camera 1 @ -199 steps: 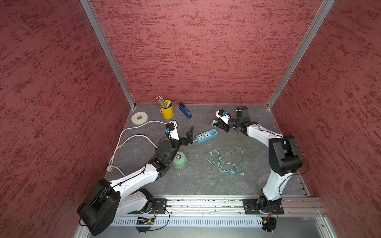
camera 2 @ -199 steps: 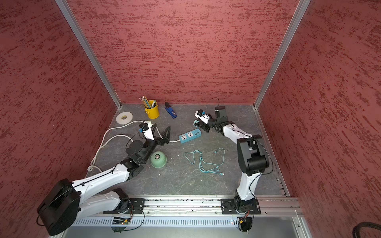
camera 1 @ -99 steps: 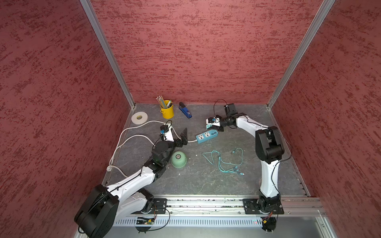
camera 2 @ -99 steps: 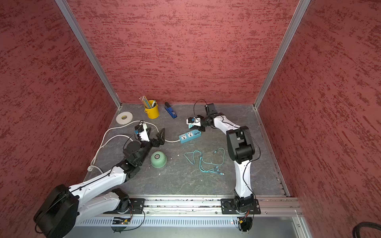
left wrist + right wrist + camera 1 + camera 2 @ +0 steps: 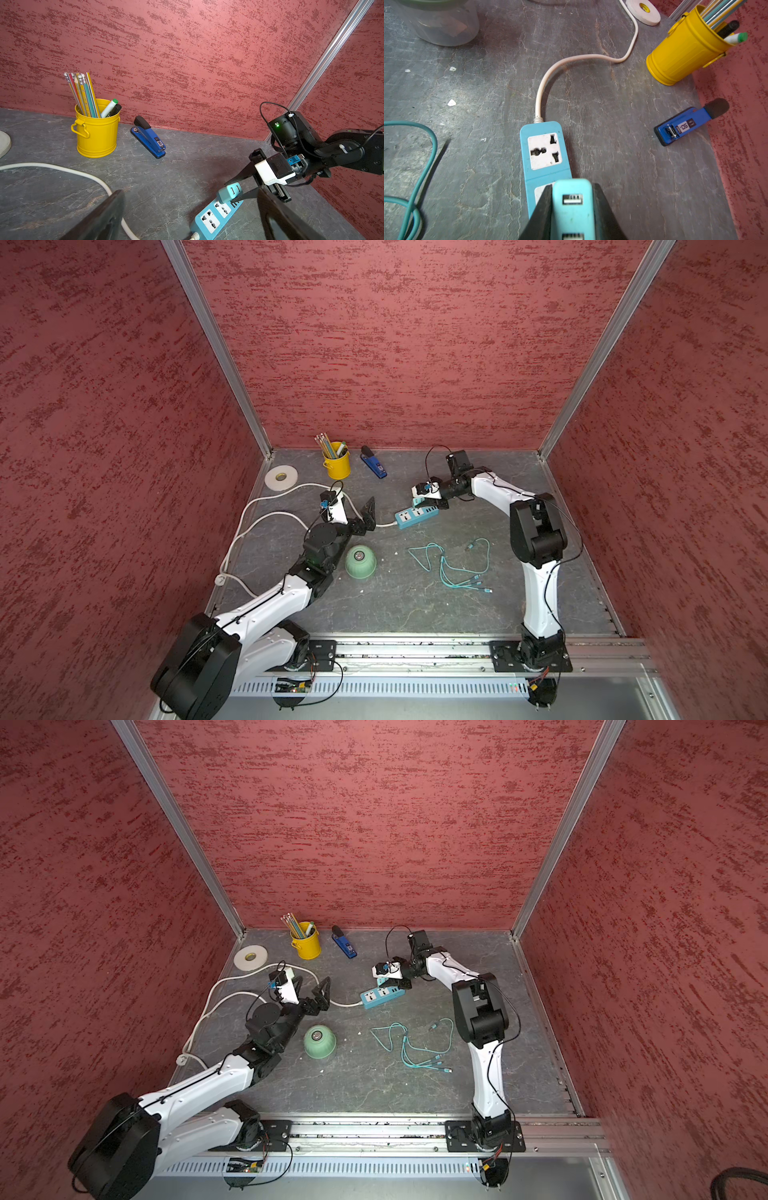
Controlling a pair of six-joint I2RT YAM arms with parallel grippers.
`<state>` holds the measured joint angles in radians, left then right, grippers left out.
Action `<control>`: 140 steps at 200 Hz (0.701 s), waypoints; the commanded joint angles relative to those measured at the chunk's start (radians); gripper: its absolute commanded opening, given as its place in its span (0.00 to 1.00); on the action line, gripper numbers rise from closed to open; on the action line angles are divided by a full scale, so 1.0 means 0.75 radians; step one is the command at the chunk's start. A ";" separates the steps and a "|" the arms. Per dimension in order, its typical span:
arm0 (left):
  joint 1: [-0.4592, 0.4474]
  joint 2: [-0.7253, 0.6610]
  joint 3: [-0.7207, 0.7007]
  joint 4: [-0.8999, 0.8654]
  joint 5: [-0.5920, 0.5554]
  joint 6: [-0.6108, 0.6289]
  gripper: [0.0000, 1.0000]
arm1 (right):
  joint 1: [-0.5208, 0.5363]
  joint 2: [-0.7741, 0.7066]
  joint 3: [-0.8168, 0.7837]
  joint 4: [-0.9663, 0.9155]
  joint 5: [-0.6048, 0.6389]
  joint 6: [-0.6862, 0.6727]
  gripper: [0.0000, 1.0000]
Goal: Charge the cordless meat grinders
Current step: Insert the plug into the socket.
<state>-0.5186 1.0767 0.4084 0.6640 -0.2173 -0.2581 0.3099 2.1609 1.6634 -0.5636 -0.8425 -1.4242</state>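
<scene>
Within right pincer [image 5: 572, 185], teal charger [image 5: 572, 214]; USB slots [image 5: 572, 199] only in wrist views.

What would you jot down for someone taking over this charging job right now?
Jaws: the left gripper is open and empty, hovering near the strip. The right gripper is shut on the adapter, held over the strip; it does not look seated yet.
Things: the grinder sits on the table with nothing plugged into it. The cable lies loose nearby, both ends free.
Done: adapter gripped and at the strip.
Left: seat the adapter, then run the cable from it to the grinder.
</scene>
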 commanded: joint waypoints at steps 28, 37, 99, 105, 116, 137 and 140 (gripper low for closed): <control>0.014 -0.026 -0.007 0.004 0.020 -0.017 1.00 | 0.016 0.056 0.044 -0.086 -0.035 -0.034 0.00; 0.016 -0.026 -0.007 0.002 0.019 -0.018 1.00 | 0.018 0.059 0.047 -0.093 -0.033 -0.036 0.00; 0.021 -0.039 -0.006 -0.003 0.022 -0.020 1.00 | 0.024 0.136 0.194 -0.371 -0.011 -0.048 0.00; 0.023 -0.039 -0.007 -0.004 0.025 -0.020 1.00 | 0.024 0.142 0.206 -0.400 -0.012 -0.047 0.00; 0.025 -0.041 -0.009 -0.003 0.025 -0.023 1.00 | 0.025 0.138 0.201 -0.423 -0.015 -0.040 0.00; 0.026 -0.039 -0.007 0.000 0.030 -0.026 1.00 | 0.027 0.120 0.172 -0.429 -0.023 -0.020 0.00; 0.027 -0.036 -0.006 0.002 0.031 -0.026 1.00 | 0.027 0.118 0.168 -0.429 -0.023 -0.017 0.00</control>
<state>-0.5087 1.0599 0.4084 0.6624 -0.2081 -0.2661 0.3191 2.2406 1.8038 -0.7769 -0.8574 -1.4551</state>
